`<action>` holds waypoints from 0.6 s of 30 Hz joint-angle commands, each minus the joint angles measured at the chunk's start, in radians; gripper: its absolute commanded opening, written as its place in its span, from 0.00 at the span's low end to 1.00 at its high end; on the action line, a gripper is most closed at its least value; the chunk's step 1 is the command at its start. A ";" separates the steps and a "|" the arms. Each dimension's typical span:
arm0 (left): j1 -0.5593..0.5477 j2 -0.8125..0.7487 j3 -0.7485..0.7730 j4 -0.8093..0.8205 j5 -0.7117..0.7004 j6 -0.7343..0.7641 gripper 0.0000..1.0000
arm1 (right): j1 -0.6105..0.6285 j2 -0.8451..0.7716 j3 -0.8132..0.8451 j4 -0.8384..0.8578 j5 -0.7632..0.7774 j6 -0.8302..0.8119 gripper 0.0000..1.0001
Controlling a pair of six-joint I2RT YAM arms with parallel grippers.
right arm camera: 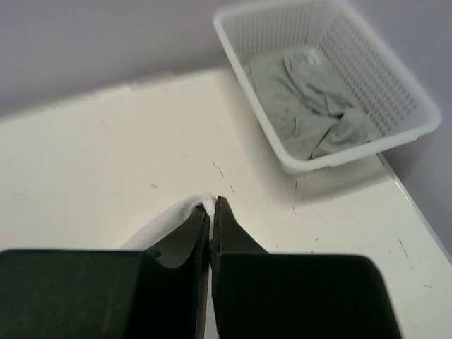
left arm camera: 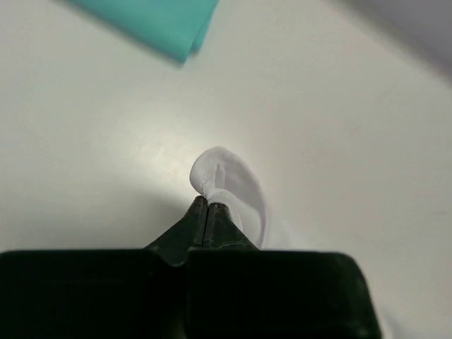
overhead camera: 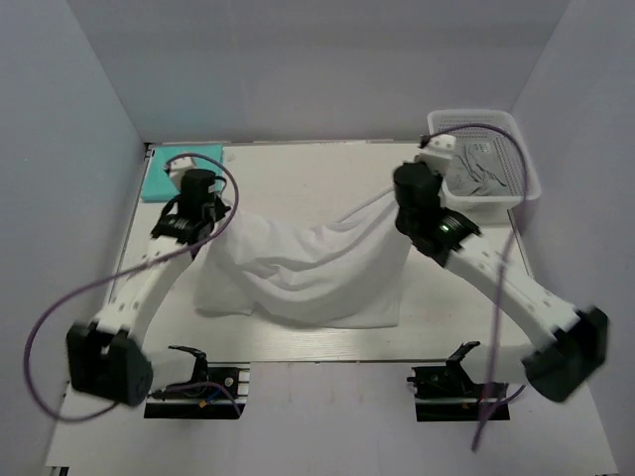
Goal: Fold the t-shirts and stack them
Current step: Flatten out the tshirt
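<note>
Under it all, a wide white table (overhead camera: 298, 174). Across its middle, the white t-shirt (overhead camera: 308, 273), long side running left to right. Held up at two ends, sagging between them, low edge down on the table toward the near side.

Off in the far right corner, a white mesh basket (overhead camera: 528, 186) with grey cloth (overhead camera: 486, 169) bunched inside. Off in the far left corner, the teal t-shirt (overhead camera: 164, 180), folded flat and lying by itself.

Smallest of all, the two pinchers. Left gripper (left arm camera: 207, 206) squeezed tight on a little bump of white cloth. Right gripper (right arm camera: 212, 206) squeezed tight on the other end, just a thin white edge showing between its fingers.

Looks like the fold is only starting. To fold, most likely a matter of swinging the held edge toward the near side and laying it down smooth. For stacking, teal shirt just past the left gripper, so left arm much nearer to it; right arm well apart, close to the basket.
</note>
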 commanded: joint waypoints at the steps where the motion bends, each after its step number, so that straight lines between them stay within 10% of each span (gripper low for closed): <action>1: 0.034 0.206 -0.069 0.031 -0.014 -0.049 0.00 | -0.102 0.205 -0.003 0.028 -0.081 0.094 0.00; 5: 0.057 0.472 0.015 0.094 0.018 -0.029 0.00 | -0.211 0.505 0.158 0.038 -0.216 0.088 0.00; 7: 0.067 0.566 0.142 0.056 0.044 -0.029 0.16 | -0.236 0.602 0.212 0.020 -0.254 0.080 0.01; 11: 0.068 0.669 0.264 0.011 0.064 0.020 0.85 | -0.263 0.730 0.355 -0.046 -0.326 0.047 0.59; 13: 0.068 0.669 0.286 0.011 0.064 0.033 1.00 | -0.262 0.736 0.381 -0.063 -0.370 0.034 0.87; 18: 0.068 0.579 0.263 -0.050 0.051 0.042 1.00 | -0.259 0.667 0.364 -0.149 -0.450 0.037 0.90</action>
